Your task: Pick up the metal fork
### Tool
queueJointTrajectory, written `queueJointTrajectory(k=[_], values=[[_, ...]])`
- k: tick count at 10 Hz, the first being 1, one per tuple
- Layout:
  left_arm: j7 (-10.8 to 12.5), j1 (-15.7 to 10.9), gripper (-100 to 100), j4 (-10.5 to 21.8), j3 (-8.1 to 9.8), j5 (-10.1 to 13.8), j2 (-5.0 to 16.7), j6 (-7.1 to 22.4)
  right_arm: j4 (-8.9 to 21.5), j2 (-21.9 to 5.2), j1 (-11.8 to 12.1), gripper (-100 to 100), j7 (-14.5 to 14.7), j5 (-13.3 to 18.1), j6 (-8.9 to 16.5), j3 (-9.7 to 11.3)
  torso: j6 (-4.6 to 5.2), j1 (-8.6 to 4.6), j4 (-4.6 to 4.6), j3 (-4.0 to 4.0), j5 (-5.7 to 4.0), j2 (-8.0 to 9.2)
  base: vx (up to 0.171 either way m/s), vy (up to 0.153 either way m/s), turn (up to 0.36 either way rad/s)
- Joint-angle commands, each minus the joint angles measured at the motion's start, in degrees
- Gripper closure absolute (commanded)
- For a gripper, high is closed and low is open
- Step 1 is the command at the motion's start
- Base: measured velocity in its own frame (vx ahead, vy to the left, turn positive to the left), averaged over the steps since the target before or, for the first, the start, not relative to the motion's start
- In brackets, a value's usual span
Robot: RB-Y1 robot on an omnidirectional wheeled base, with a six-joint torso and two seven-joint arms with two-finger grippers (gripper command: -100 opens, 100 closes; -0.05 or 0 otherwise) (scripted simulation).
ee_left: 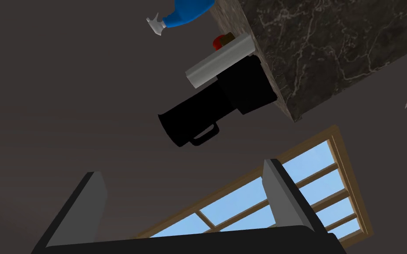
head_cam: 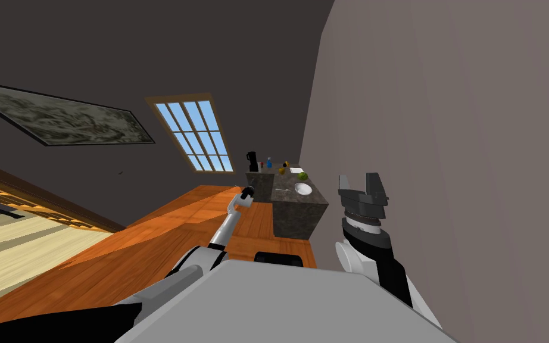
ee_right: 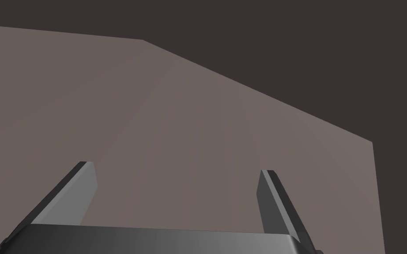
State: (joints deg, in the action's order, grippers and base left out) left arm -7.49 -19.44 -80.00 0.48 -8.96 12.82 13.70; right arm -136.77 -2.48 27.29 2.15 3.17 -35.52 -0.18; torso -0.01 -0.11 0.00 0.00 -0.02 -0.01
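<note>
Left gripper [head_cam: 246, 193], carried on the outstretched arm, is shown close against the 9 o'clock side of the dark, marble-patterned counter block [head_cam: 296, 208]. Its two grey fingers [ee_left: 282, 194] are spread, with nothing between them. Right gripper [head_cam: 362, 184] is held raised beside the wall, likewise spread and empty.

In the head view, a thin, pale sliver taken to be the fork [head_cam: 281, 190] is seen lying flat on the counter top, at about 3 o'clock from the left gripper and 9 o'clock from the right. Its long axis appears to run 9-to-3, but the tine end cannot be told. The left arm is judged the nearer.

A shallow, round white bowl [head_cam: 303, 189] is set just beside the fork at its 3 o'clock; its contents cannot be made out. A black coffee maker [ee_left: 216, 106] and a blue spray bottle [ee_left: 185, 13] are placed at the far end.
</note>
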Motion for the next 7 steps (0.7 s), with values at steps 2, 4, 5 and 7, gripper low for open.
queueJointTrajectory(k=[2, 4, 5, 7], values=[[0.3, -2.4, -100, 2.9, 0.18, -0.1, -0.2, 3.1, 0.0, 0.0, 0.0, 0, 0.0, 0.0, 0.0, 0.0, 0.00, 0.00, -0.01, -0.01, 0.00, -0.01, -0.002, -0.018, 0.001], [0.9, -5.5, -100, 6.2, 0.37, 0.0, -0.4, 6.9, 0.0, 0.0, 0.0, 0, 0.0, 0.0, 0.0, 0.0, 0.00, 0.01, 0.00, -0.01, 0.00, -0.01, -0.002, -0.022, 0.002], [1.6, -7.7, -100, 8.0, 0.58, 0.3, -0.7, 8.8, 0.0, 0.0, 0.0, 0, 0.0, 0.0, 0.0, 0.0, -0.01, 0.01, -0.01, -0.01, 0.00, -0.01, 0.005, -0.042, 0.002], [2.4, -10.5, -100, 11.1, 0.78, 0.6, -0.9, 12.2, 0.0, 0.0, 0.0, 0, 0.0, 0.0, 0.0, 0.0, 0.00, -0.05, -0.01, -0.02, -0.01, -0.04, 0.011, -0.038, 0.002]])
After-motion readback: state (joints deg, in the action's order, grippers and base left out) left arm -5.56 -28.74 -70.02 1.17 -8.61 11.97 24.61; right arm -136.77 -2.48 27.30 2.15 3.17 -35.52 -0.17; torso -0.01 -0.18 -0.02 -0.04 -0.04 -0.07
